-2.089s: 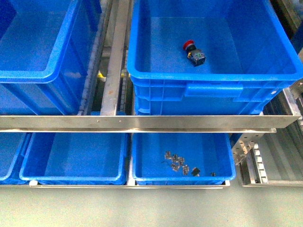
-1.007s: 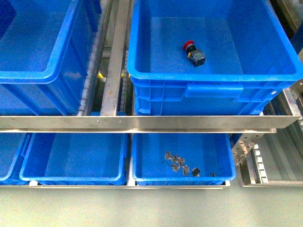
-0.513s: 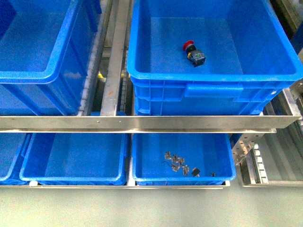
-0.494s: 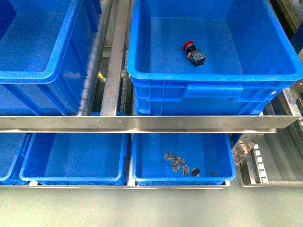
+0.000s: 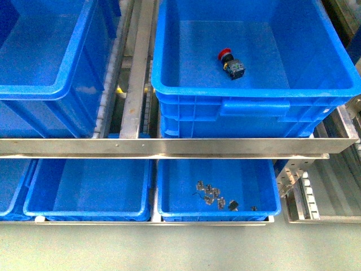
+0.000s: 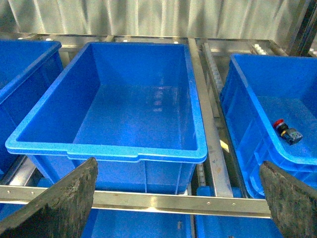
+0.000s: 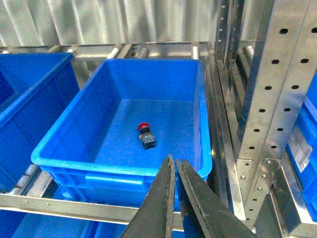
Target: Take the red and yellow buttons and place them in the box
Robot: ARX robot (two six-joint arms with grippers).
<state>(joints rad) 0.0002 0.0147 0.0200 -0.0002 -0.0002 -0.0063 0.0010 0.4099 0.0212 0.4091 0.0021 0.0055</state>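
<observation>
Red button (image 7: 144, 135) lies in the box (image 7: 99, 167) ahead of the nearer right gripper (image 7: 175, 159), its empty jaws all but closed

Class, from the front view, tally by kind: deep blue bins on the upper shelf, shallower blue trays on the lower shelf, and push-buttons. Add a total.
Deep bins: 2
Shallow trays: 3, the leftmost cut off by the frame
Push-buttons: 1, red-capped, in the right deep bin
Total: 6
</observation>
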